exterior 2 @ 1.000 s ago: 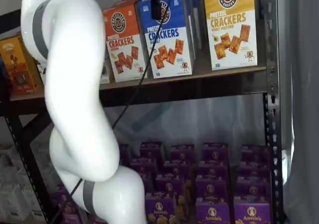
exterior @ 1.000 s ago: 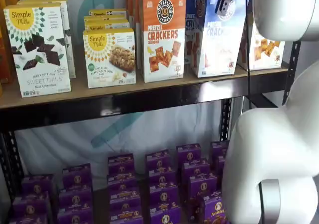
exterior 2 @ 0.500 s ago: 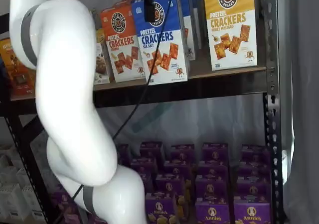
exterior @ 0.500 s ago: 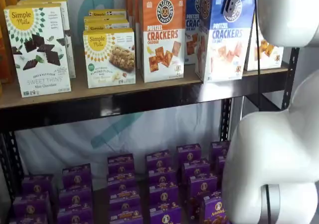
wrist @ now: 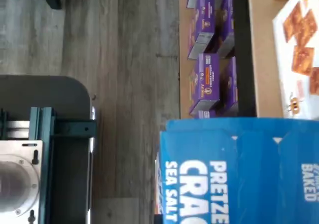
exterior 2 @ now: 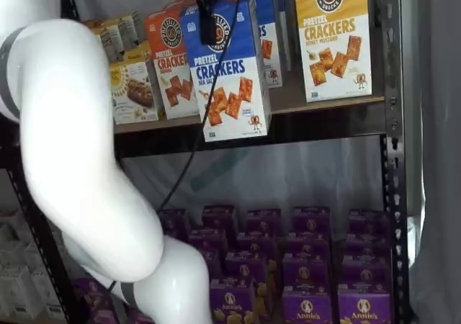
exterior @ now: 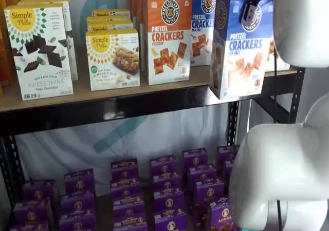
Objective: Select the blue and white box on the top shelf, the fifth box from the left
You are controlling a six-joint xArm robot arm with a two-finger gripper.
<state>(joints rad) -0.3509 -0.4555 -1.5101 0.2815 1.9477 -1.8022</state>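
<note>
The blue and white box [exterior: 240, 49] is off the top shelf [exterior: 118, 108] and hangs in front of its black rail, tilted a little. It also shows in a shelf view [exterior 2: 229, 72]. My gripper [exterior: 252, 9] is shut on the box's top edge, and one black finger lies over the round logo. In a shelf view the gripper [exterior 2: 207, 18] comes down from the top edge with a cable beside it. The wrist view shows the box's blue top [wrist: 239, 174] close up.
On the shelf stand an orange Cheddar box [exterior: 167, 36], another blue box [exterior: 203, 20] behind it, a yellow-topped cracker box [exterior 2: 335, 36] and Simple Mills boxes [exterior: 38, 51]. Purple boxes [exterior: 164, 190] fill the lower level. My white arm [exterior 2: 79, 137] stands before the shelves.
The blue and white box has come forward off the shelf, out past the front rail and a little lower, with the gripper still on its top.
</note>
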